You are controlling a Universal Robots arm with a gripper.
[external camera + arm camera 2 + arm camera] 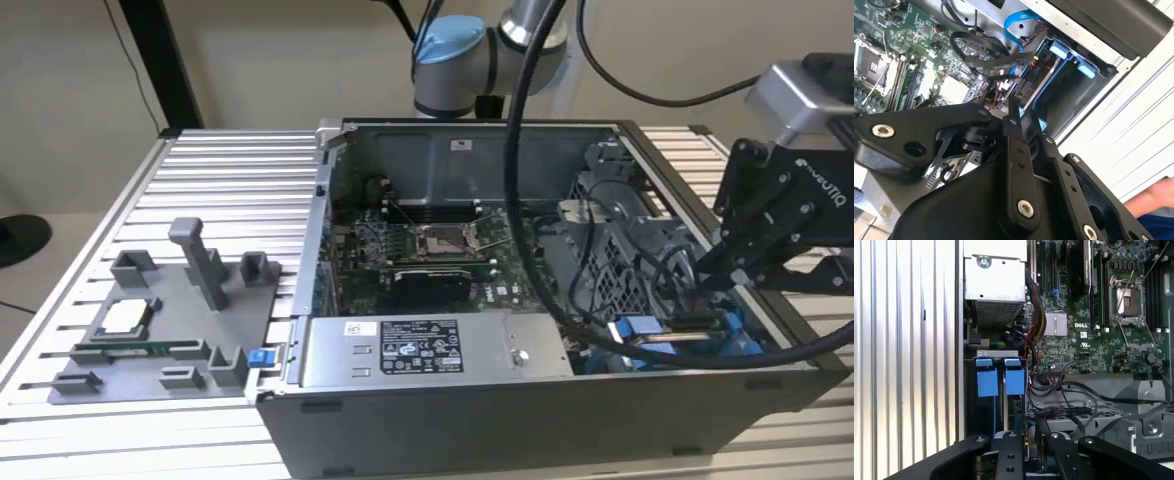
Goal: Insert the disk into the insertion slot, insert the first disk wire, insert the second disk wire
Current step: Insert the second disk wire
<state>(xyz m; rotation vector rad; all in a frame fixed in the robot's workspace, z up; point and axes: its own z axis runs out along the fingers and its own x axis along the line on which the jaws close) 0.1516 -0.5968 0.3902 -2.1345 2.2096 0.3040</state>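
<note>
Black end effector (747, 285) over the insertion slot (985, 405), grip state unclear, ribbed aluminium table (227, 190), beige wall (267, 60)

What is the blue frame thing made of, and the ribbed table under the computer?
The bright blue carrier frame looks like moulded plastic: solid colour, matte, soft-edged tabs. The ribbed silver table looks like aluminium: brushed sheen, straight grooved slats. The gripper sits by the frame.

Matt blue plastic disk (988, 382) carrier — matt black gripper (1024, 440).
</note>
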